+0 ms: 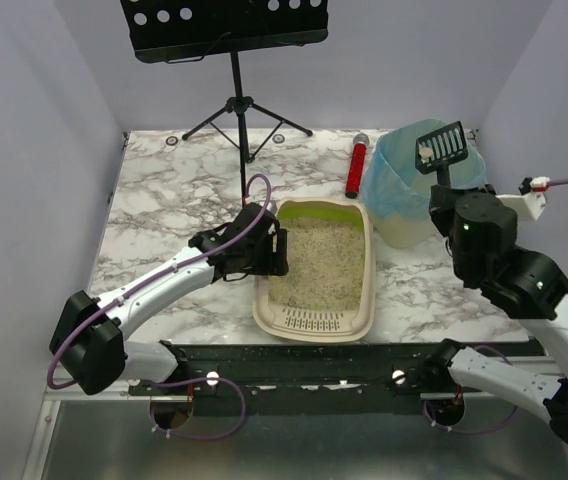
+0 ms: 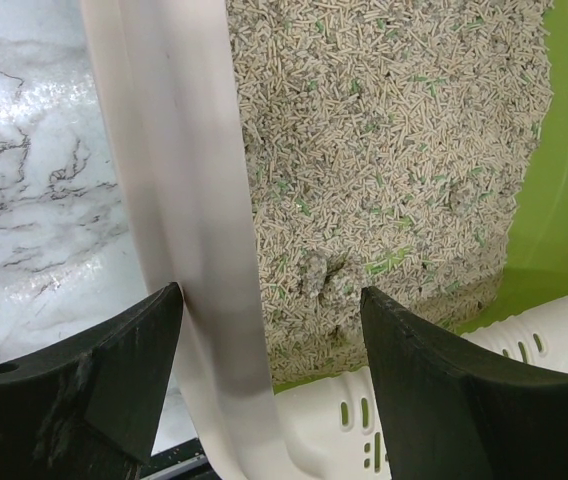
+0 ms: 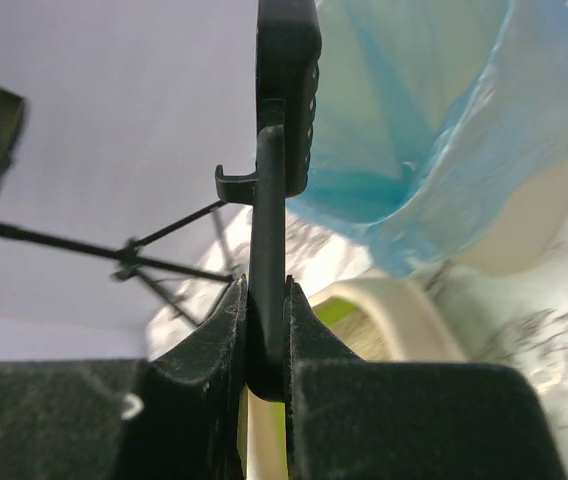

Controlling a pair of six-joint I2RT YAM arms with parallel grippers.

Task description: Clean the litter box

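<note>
The litter box (image 1: 261,300) is a beige tray with a lime-green inner wall, tan pellets (image 1: 319,262) and a slotted grille (image 1: 314,320) at its near end. My left gripper (image 1: 276,250) stands open astride the tray's left rim (image 2: 184,180). The rim runs between the fingers, close to the left one, and a grey clump (image 2: 324,280) lies in the pellets ahead. My right gripper (image 1: 446,197) is shut on the handle of a black slotted scoop (image 1: 442,145). It holds the scoop upright over the bin lined with a blue bag (image 1: 404,190), with a pale lump on the blade.
A red cylinder (image 1: 357,165) lies on the marble table behind the tray, left of the bin. A black music stand (image 1: 236,100) rises at the back centre. A black rail (image 1: 314,360) runs along the table's near edge.
</note>
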